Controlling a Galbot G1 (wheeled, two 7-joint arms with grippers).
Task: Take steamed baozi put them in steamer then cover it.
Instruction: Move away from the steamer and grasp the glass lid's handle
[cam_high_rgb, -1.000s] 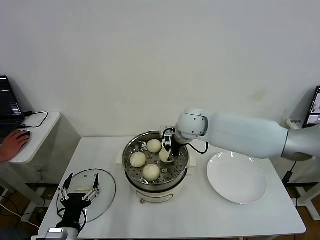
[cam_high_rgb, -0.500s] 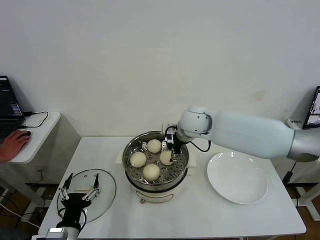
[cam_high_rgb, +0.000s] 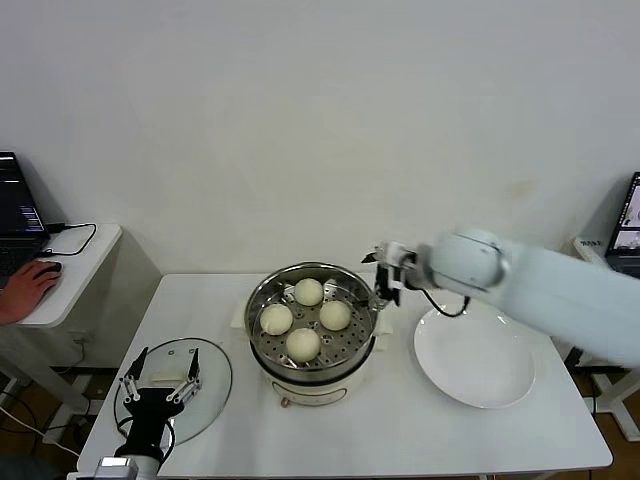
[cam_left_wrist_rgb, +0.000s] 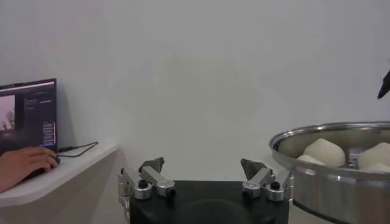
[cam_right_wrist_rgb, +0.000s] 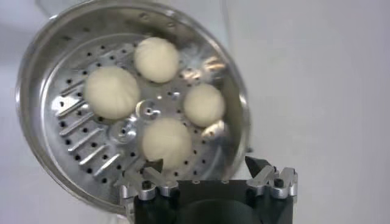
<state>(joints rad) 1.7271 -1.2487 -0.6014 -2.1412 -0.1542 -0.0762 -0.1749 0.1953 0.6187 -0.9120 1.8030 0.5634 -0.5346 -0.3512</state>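
The right gripper (cam_high_rgb: 385, 283) has withdrawn past the steamer (cam_high_rgb: 362, 352) rim, jaws wide, empty.

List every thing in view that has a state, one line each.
steamer: uncovered, tray loaded
steamed baozi: all four on the tray
glass lid: flat on the table, off the steamer
plate: bare
right gripper: open, beside the steamer rim
left gripper: open, over the lid
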